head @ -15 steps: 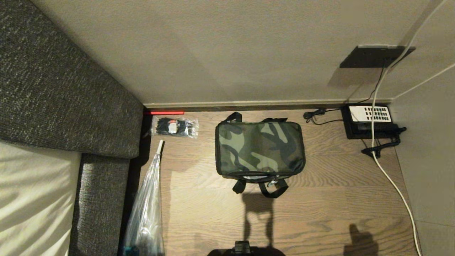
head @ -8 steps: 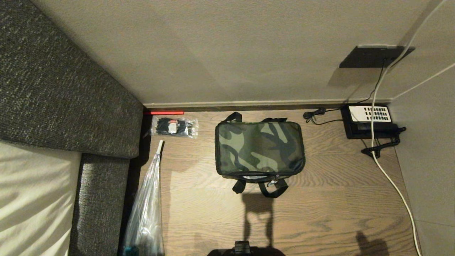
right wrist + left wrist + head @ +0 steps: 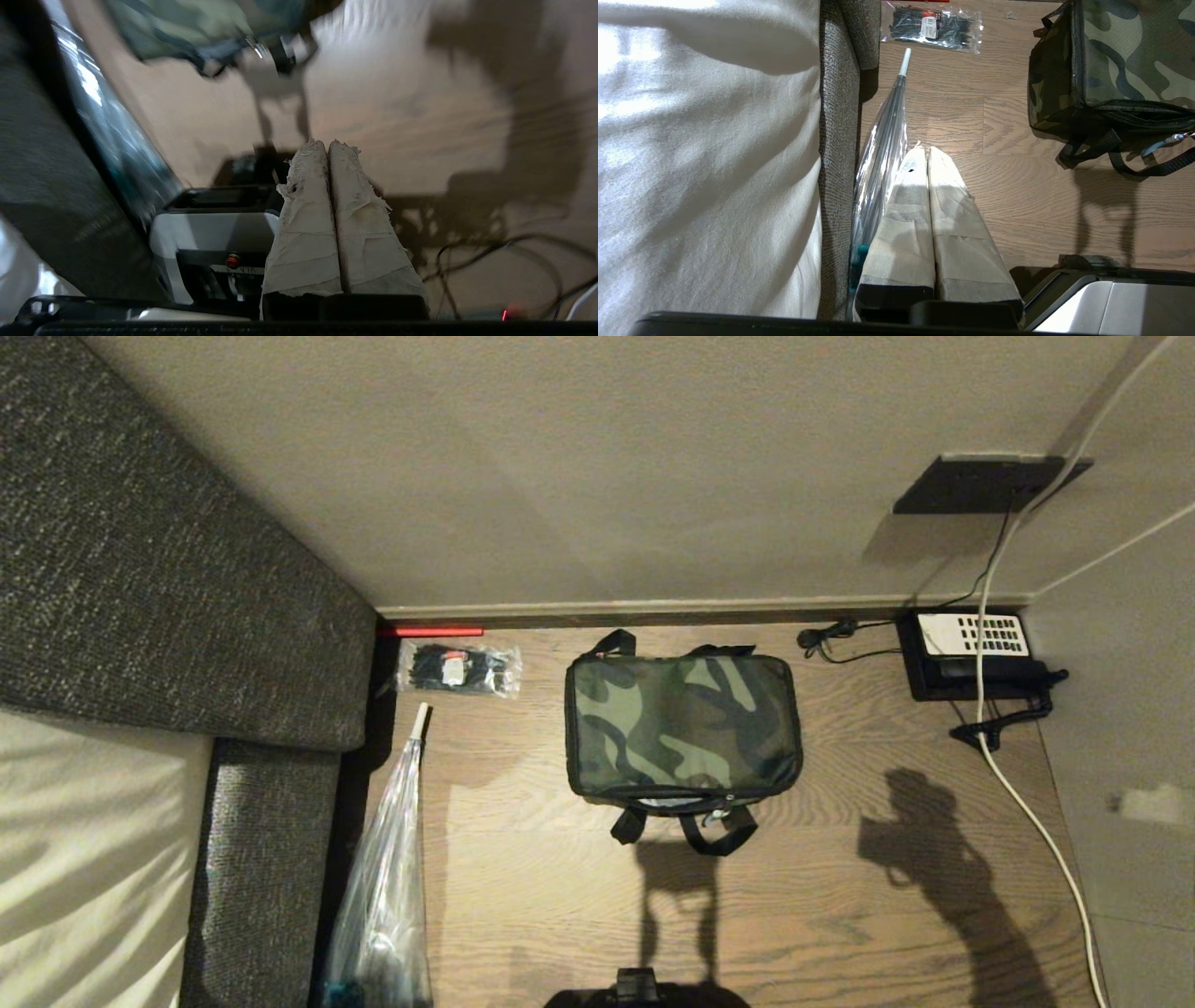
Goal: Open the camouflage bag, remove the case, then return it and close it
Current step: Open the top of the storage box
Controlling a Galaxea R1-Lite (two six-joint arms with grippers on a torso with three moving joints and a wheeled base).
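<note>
A wood-plank floor (image 3: 840, 896) fills the frame centre, with a grey sofa (image 3: 140, 569) at left. The zipped camouflage bag (image 3: 681, 728) sits mid-frame; folded umbrella (image 3: 383, 887) lower left, telephone (image 3: 971, 653) upper right. Left tool (image 3: 927, 151) and right tool (image 3: 327, 144) are both closed, empty.

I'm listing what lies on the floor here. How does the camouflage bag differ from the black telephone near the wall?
The camouflage bag is soft green-black fabric with black straps; the black telephone is hard plastic with a white keypad. The bag is clearly larger than the telephone. The bag lies mid-floor with no wires; the telephone sits in the corner with cables around it. Both rest on the wooden floor near the wall.
</note>
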